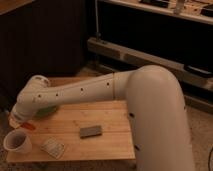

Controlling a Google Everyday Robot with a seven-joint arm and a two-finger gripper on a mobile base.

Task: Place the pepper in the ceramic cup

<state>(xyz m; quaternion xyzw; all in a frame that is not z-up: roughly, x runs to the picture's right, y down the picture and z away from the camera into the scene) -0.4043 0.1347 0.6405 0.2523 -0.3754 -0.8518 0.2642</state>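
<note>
The small white ceramic cup [17, 142] stands on the wooden table [107, 117] at its front left corner. My gripper [22, 124] is at the end of the white arm, just above and behind the cup's rim. It is shut on the slim red-orange pepper [28, 127], which sticks out to the right under the wrist, well above the table. The pepper is beside the cup's far rim, not inside it.
A large round green object [46, 111] lies behind the arm, mostly hidden. A grey rectangular block [90, 131] lies mid-table. A small flat packet [52, 148] lies near the front edge, right of the cup. Dark shelving stands behind the table.
</note>
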